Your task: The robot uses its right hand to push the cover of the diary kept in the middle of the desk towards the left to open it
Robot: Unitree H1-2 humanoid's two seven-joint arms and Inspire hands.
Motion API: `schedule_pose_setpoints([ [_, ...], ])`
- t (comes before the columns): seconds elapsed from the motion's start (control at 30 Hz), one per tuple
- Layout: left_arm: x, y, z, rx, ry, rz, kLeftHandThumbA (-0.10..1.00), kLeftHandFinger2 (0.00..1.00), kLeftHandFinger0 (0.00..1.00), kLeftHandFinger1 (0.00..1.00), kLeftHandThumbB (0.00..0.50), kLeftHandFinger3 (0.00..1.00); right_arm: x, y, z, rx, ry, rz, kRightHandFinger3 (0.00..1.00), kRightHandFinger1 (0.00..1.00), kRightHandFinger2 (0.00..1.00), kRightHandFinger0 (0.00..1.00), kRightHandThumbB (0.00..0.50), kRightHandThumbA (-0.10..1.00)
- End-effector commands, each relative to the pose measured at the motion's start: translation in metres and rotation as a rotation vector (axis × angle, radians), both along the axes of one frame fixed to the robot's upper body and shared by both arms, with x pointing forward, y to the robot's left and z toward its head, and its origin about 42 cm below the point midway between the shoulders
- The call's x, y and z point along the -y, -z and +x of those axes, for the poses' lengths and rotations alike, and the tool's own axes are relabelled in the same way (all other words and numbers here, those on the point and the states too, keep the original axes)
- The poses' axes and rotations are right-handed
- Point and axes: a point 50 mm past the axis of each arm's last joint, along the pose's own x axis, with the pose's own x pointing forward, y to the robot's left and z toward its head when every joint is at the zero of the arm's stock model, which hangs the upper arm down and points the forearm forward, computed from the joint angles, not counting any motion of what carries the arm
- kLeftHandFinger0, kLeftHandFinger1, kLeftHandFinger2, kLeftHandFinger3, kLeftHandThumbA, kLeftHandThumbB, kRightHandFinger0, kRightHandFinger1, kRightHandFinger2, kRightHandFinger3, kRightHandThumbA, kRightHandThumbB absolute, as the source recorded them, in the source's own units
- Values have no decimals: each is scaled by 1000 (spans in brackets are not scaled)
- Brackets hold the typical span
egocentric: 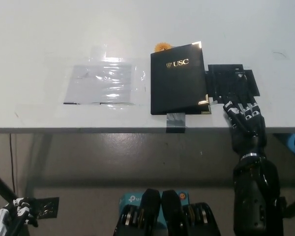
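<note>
One black diary [178,78], closed and stamped USC in gold, is lying near the middle of the white bench [137,29], its lower edge close to the front rim. One black right hand [244,119] is hovering at the bench's front edge, just right of the diary and below one black mat [232,82], its fingers [232,108] spreading apart and holding nothing. One clear plastic sheet [102,83] is lying left of the diary. One white left hand [12,212] is resting low at lower left; I cannot tell its state.
</note>
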Motion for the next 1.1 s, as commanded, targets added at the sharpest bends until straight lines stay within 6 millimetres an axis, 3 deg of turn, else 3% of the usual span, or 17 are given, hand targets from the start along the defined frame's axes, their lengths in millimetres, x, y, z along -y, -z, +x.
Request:
schedule_pose_setpoints([
  [0.0,-4,-6,2,51,12,5,419,322,325,269,500,441,-15,-17,10,90,-40,7,909,910,864,885,184,930],
  [0.2,0,-1,-6,32,28,18,453,326,321,271,500,458,-29,-20,16,112,-89,-22,952,935,908,887,170,957],
  [0.3,-1,1,-5,24,18,6,448,310,312,262,500,437,-42,-34,31,126,-119,-32,966,929,905,875,183,976],
  [0.4,-1,1,-5,19,14,-5,448,302,310,260,500,432,-55,-50,43,157,-148,-49,977,927,914,877,158,1000],
  [0.47,0,0,-6,19,16,0,465,304,314,265,500,444,-64,-60,51,163,-157,-50,968,911,902,867,171,1000],
  [0.5,0,0,-6,19,16,0,473,305,316,264,500,451,-64,-60,51,164,-157,-50,934,881,872,837,193,893],
  [0.53,0,1,-8,17,21,-5,464,308,319,267,500,459,-72,-65,55,154,-160,-49,944,890,878,849,188,967],
  [0.63,0,1,-8,19,23,-12,469,306,316,261,500,465,-85,-74,61,150,-169,-44,908,876,843,831,209,965],
  [0.87,0,1,-9,16,28,-17,478,310,308,261,500,464,-109,-71,64,121,-191,-10,906,843,813,776,197,962],
  [1.07,4,0,-4,16,50,-14,477,304,302,259,500,453,-118,-52,54,62,-176,35,892,858,822,809,175,964],
])
